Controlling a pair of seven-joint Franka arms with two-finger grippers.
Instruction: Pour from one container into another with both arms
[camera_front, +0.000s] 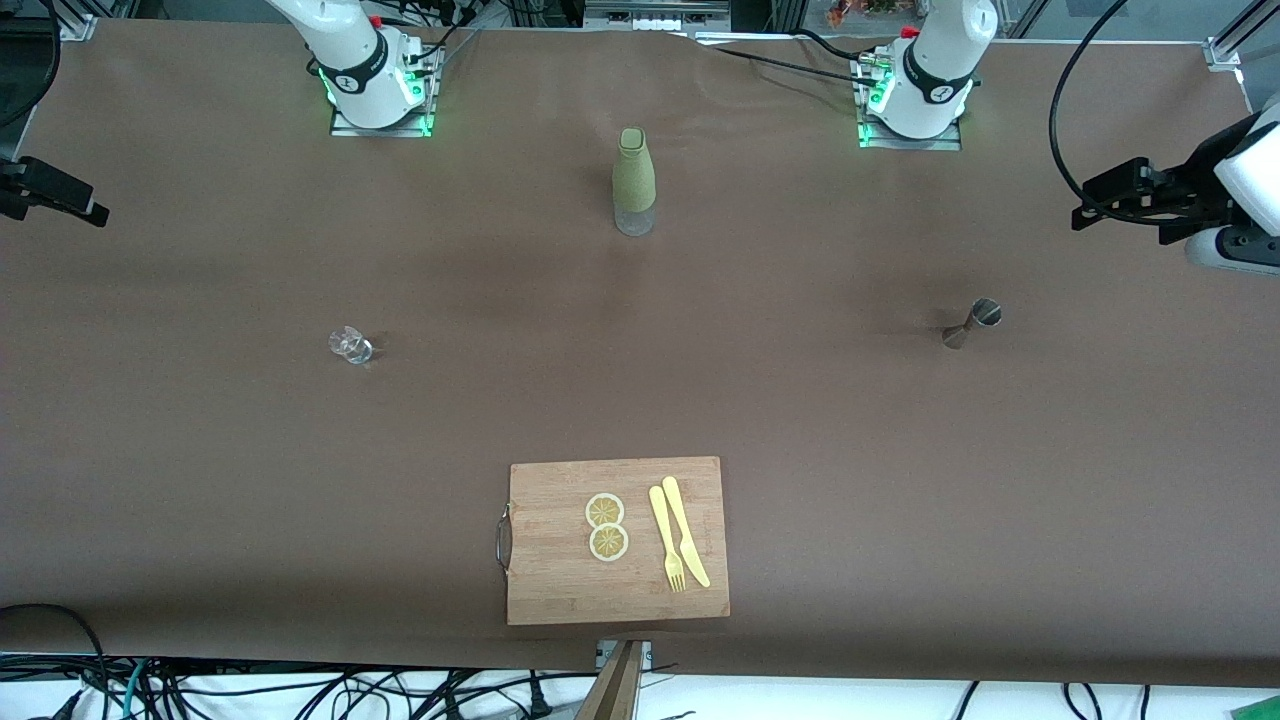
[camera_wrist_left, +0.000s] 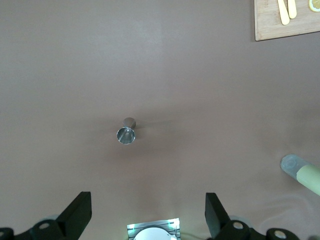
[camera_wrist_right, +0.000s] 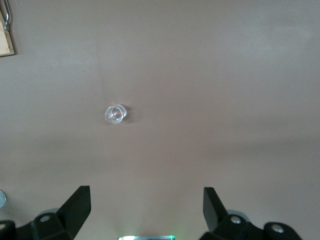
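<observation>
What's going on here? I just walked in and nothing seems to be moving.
Nothing is being handled at this moment. The left gripper hangs open high over the metal jigger, and the right gripper hangs open high over the small clear glass. A green-sleeved bottle stands between the arms' bases. Nearer the front camera, a cutting board holds two lemon slices, a fork and a knife. No pouring has begun.
</observation>
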